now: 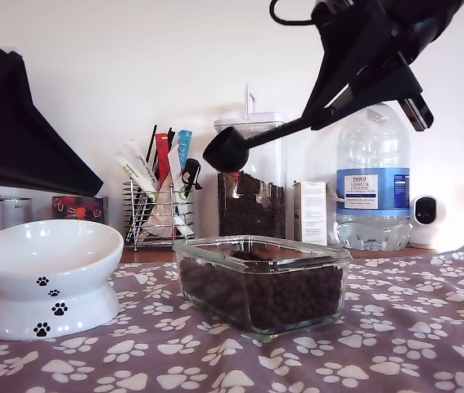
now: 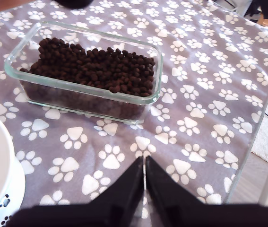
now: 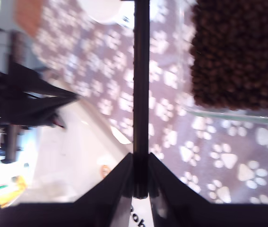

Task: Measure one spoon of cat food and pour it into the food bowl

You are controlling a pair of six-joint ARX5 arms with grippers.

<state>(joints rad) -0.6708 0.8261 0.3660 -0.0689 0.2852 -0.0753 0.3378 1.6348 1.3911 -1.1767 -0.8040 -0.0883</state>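
A purple paw-print cloth (image 1: 395, 344) fills the foreground of the exterior view. On it, at centre frame, a clear glass dish (image 1: 262, 282) holds a heap of dark cat food (image 1: 281, 291), while the white food bowl (image 1: 47, 278) with black paw prints stands at lower left, apart from the dish. Above the dish, at upper right, my second gripper (image 3: 141, 189) has its jaws clamped on the thin handle of the black spoon (image 1: 236, 147), whose round bowl hangs in the air over the dish and partly hides the canister behind. My first gripper (image 2: 144, 165) is pressed shut with nothing between its jaws, poised above bare cloth near the dish. Behind, against the wall, stand a wire rack of sachets (image 1: 159, 205), a tall clear canister (image 1: 252, 184) of kibble, a large water bottle (image 1: 373, 184) and a small white camera (image 1: 426, 219).
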